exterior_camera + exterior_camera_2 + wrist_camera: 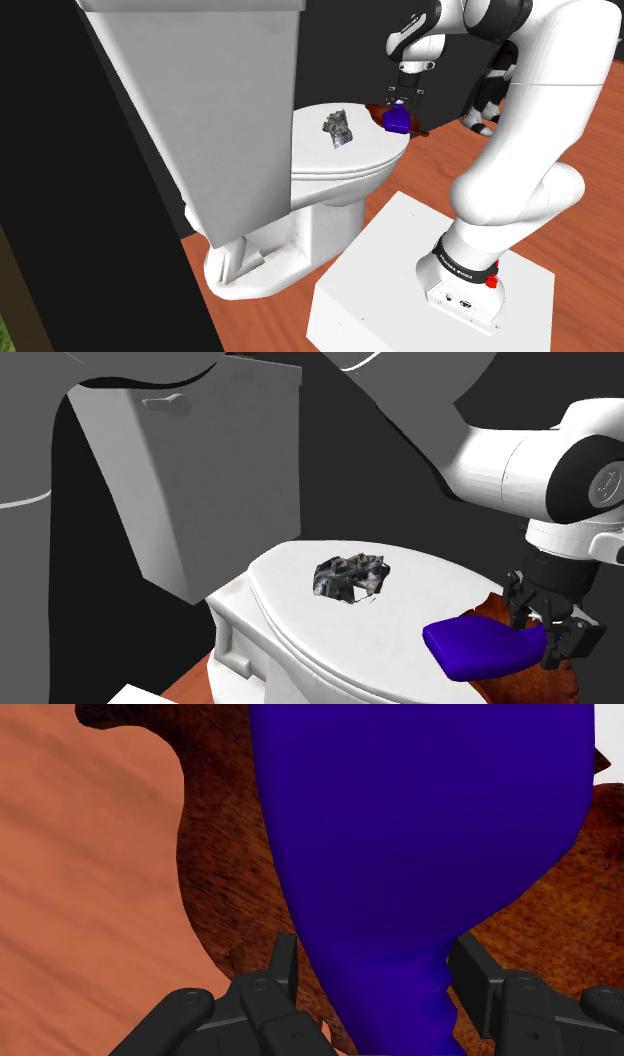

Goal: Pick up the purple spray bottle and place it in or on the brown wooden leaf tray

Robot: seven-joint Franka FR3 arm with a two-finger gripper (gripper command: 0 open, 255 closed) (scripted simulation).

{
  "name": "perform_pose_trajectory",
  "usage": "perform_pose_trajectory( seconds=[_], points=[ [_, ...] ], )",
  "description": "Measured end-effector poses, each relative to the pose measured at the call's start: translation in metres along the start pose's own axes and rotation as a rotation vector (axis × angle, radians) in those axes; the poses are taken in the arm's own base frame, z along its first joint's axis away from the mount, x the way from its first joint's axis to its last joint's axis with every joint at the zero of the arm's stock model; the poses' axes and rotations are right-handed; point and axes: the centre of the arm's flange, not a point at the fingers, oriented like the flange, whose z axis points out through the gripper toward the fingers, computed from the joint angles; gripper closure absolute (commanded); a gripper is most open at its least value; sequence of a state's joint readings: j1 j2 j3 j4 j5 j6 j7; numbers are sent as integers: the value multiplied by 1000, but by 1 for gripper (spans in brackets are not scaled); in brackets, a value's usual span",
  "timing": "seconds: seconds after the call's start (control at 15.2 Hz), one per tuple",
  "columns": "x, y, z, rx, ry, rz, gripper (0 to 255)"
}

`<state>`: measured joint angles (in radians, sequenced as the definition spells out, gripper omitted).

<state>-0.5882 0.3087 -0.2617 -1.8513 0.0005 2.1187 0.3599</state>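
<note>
One line of lettering shows. It is in small white capitals on the black band (462,270) around the foot of the arm (520,190), at about 4 o'clock in the shoulder view. It seems to read FRANKA EMIKA, but the letters are too small to be sure. In the second exterior view, at about 3 o'clock, a faint round mark sits on the dark joint cap (607,480). It looks like a maker's emblem, and no letters can be made out in it.
</note>
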Motion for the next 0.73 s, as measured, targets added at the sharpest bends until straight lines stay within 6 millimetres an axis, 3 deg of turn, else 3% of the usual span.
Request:
perform_pose_trajectory(
  seconds=[0.26, 0.33, 0.73],
  points=[
    [0, 0, 1, 0, 0, 0, 255],
    [0, 0, 1, 0, 0, 0, 0],
    [0, 0, 1, 0, 0, 0, 0]
  ],
)
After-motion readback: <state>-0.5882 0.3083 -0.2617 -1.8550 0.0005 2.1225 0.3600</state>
